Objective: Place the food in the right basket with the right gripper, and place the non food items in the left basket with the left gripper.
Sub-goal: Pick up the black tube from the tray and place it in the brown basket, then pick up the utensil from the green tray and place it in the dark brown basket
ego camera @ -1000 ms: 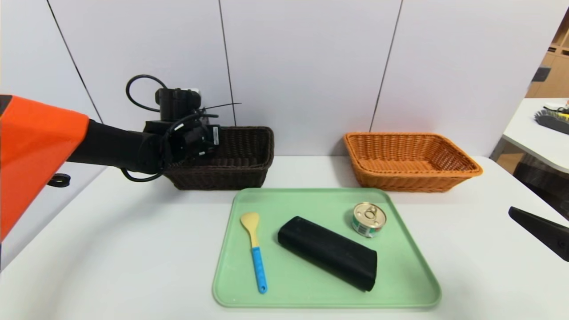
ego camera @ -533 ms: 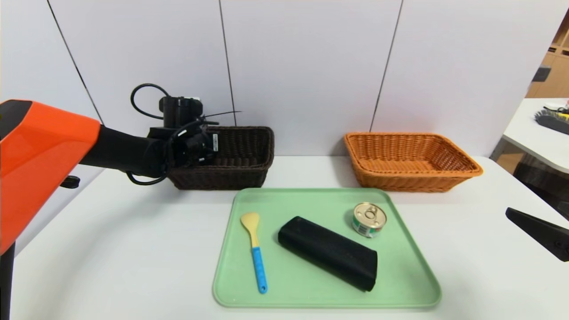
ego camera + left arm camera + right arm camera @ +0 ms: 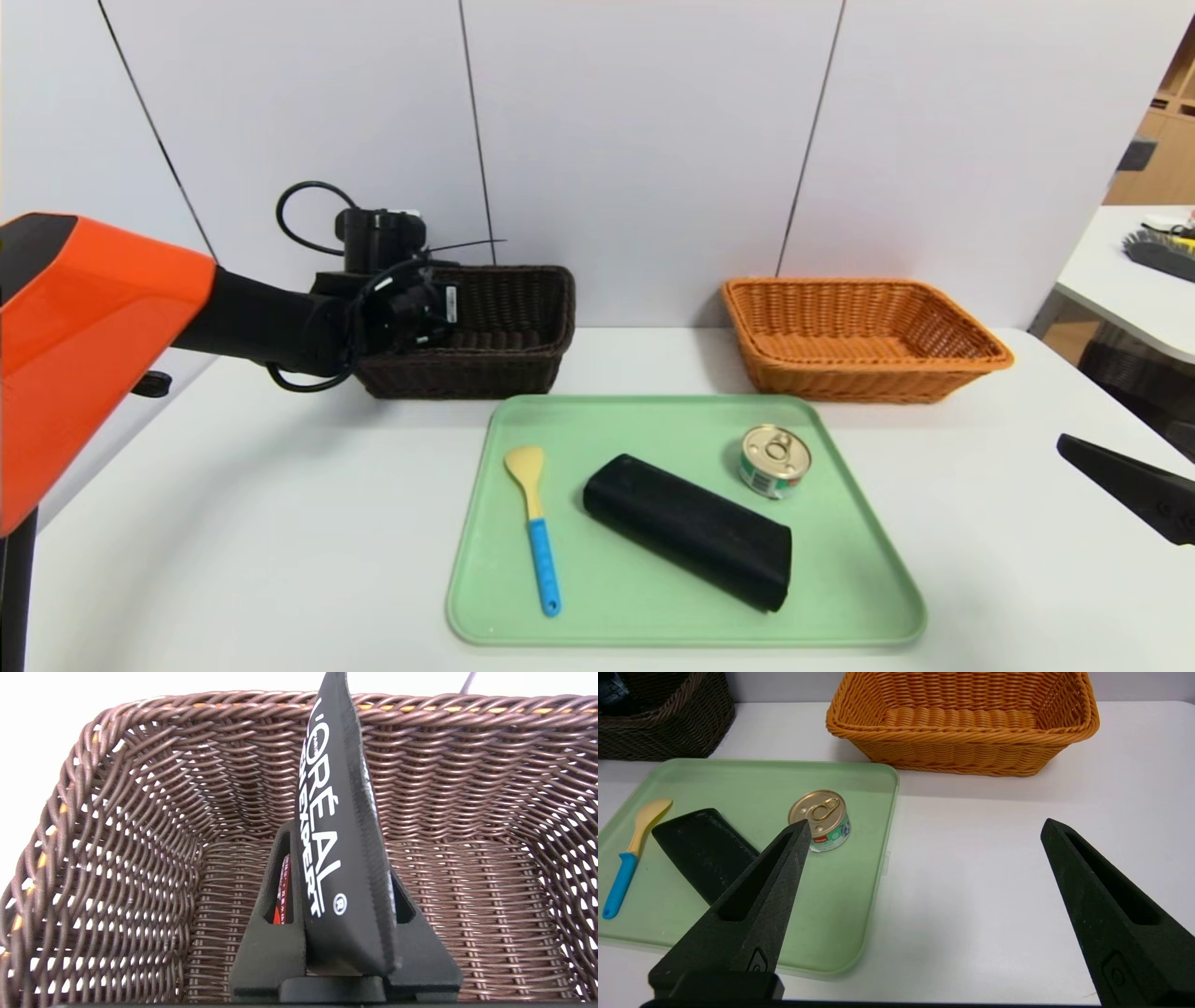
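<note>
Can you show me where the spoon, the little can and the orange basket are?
Spoon (image 3: 541, 563): head view, on its blue handle.
Can (image 3: 821, 812): right wrist view, on its gold lid.
Orange basket (image 3: 868, 381): head view, on its front wall.

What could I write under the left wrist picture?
Black gripper fingers pinching a dark squeeze tube over a brown wicker basket.
</note>
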